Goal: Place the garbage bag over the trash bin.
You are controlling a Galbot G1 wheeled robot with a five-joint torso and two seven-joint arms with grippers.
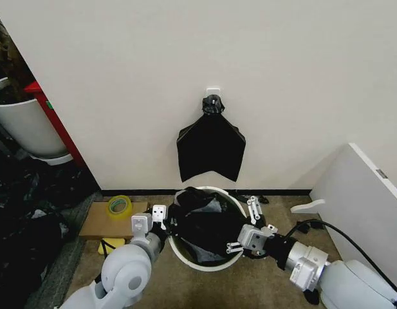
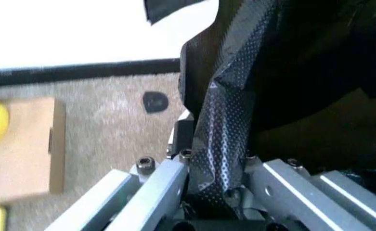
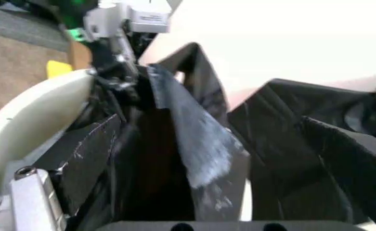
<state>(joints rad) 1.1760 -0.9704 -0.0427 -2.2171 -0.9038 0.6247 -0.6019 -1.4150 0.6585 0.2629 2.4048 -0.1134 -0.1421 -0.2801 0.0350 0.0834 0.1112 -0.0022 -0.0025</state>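
The trash bin (image 1: 204, 264), a round white bucket, stands on the carpet against the wall. The crinkled black garbage bag (image 1: 203, 219) is bunched in and over its mouth, leaving the near rim bare. My left gripper (image 1: 163, 224) is at the bin's left rim, shut on a taut strip of the garbage bag (image 2: 225, 139) that runs between its fingers (image 2: 159, 180). At the bin's right side, my right gripper (image 1: 243, 226) stands open, with bag film (image 3: 194, 139) lying loose against one finger (image 3: 28, 190) beside the rim (image 3: 37, 113).
Flat black bags (image 1: 211, 145) hang from a wall hook above the bin. A cardboard box (image 1: 98, 222) with a yellow tape roll (image 1: 119, 206) lies on the left. Farther left is a white plant pot (image 1: 24, 125). A white panel (image 1: 365, 199) leans at right.
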